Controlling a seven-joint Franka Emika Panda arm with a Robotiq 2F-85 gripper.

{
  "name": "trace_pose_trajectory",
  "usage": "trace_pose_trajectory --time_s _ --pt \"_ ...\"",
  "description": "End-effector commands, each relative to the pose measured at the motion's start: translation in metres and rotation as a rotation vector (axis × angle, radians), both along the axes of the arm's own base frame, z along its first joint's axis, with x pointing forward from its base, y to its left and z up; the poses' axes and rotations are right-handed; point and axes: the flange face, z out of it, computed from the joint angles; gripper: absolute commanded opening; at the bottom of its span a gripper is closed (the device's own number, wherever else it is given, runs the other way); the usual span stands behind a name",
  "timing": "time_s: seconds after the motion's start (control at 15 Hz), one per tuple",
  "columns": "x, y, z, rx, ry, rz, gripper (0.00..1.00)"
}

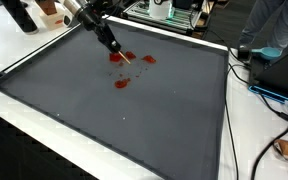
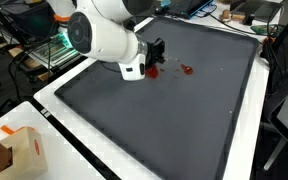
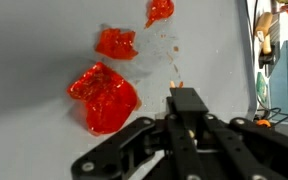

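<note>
Several red, glossy blobs lie on a dark grey mat (image 1: 134, 120). The wrist view shows a large blob (image 3: 104, 97), a smaller one (image 3: 116, 43) and a third (image 3: 159, 11) at the top edge. My gripper (image 3: 184, 95) hangs just right of the large blob, its jaws pressed together on a thin tan stick (image 3: 177, 83) whose orange tip pokes out past the fingertips. In both exterior views the gripper (image 1: 117, 50) (image 2: 156, 55) hovers low over the blobs (image 1: 121, 84) (image 2: 184, 69) at the mat's far part, and the stick (image 1: 127, 58) points down at the mat.
The mat lies on a white table (image 1: 24, 110) with a raised dark border. Cables (image 1: 269, 95) and a person in blue (image 1: 269, 30) are at one side. A cardboard box (image 2: 14, 150) sits at a table corner. Equipment racks (image 1: 169, 10) stand behind the mat.
</note>
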Motion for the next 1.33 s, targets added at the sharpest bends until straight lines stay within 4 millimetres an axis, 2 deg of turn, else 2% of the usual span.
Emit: trace_pose_trajectory --time_s 0.0,0.4,0.67,0.87,1.27 --pt "0.000 -0.001 0.017 0.016 0.008 -0.014 0.03" --pt "0.007 0.007 0.065 -0.088 0.020 -0.084 0.03" --pt "0.017 0.021 0.101 -0.280 0.032 -0.152 0.03" --pt "0.023 0.040 0.115 -0.442 0.052 -0.172 0.03" --pt "0.025 0.073 0.126 -0.779 0.157 -0.151 0.03"
